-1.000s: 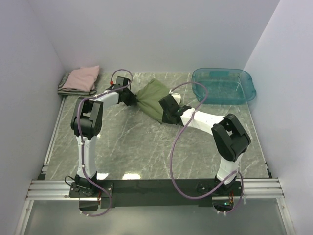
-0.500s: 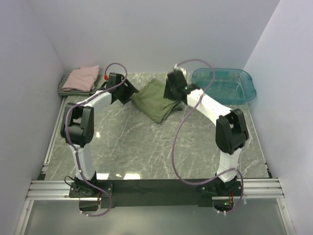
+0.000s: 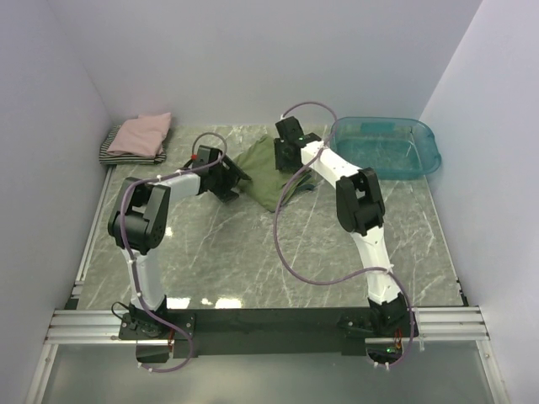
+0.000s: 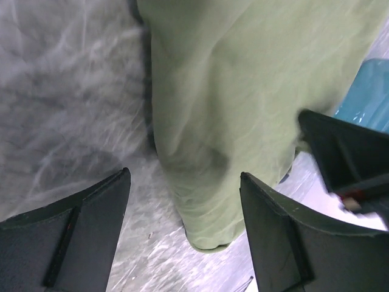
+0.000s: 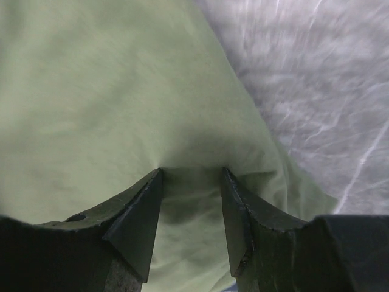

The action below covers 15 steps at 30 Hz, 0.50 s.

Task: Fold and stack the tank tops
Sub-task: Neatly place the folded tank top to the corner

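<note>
White walls box in a grey marbled surface [image 3: 253, 252]. The olive top [image 3: 263, 175] lies only partly folded at mid-depth, near the centre, with the tub [image 3: 425, 160] off to its right. The finished stack sits in the far left corner, a pink top [image 3: 143, 130] on a striped top [image 3: 112, 153]. I take that corner as where this piece belongs once folded.

The left tool [image 4: 184, 175] is spread wide and grips nothing. Through its wrist camera I see the cloth's rounded edge lying between and just beyond the fingers, flat on the marble. The right tool [image 5: 191, 171] is also spread. Its tips touch the fabric, which puckers slightly at each one, so I judge it is pressing the fold flat and not pinching it.

Both arms bracket the garment. The left arm has its elbow raised over the left half of the surface, and its forearm reaches in to the near left edge of the top. The right arm is bent sharply, its forearm swung inward and away from me to the far right edge, close to the tub.

The fold does not look done to me, and stacking is not yet done.
</note>
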Tool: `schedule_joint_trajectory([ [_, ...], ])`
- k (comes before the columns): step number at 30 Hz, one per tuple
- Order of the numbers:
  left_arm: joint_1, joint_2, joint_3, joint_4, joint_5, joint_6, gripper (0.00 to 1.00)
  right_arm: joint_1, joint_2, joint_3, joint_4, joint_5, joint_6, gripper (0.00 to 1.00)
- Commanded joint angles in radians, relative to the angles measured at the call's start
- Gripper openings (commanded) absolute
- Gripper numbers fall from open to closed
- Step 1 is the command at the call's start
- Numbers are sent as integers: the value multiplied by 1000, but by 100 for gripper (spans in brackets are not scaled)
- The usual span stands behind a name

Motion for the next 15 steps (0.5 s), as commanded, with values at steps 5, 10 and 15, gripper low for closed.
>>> schedule_joint_trajectory([
  [5,-37,15,8,-16,-25,-84,81,-5,77,122,-150,53,-21,51],
  [10,-99,76,79,-162,-155,-161,85,-20,31,-5,-111,51,16,50],
  [15,-131,104,65,-134,-220,-264,85,-36,-9,-60,-91,36,21,50],
])
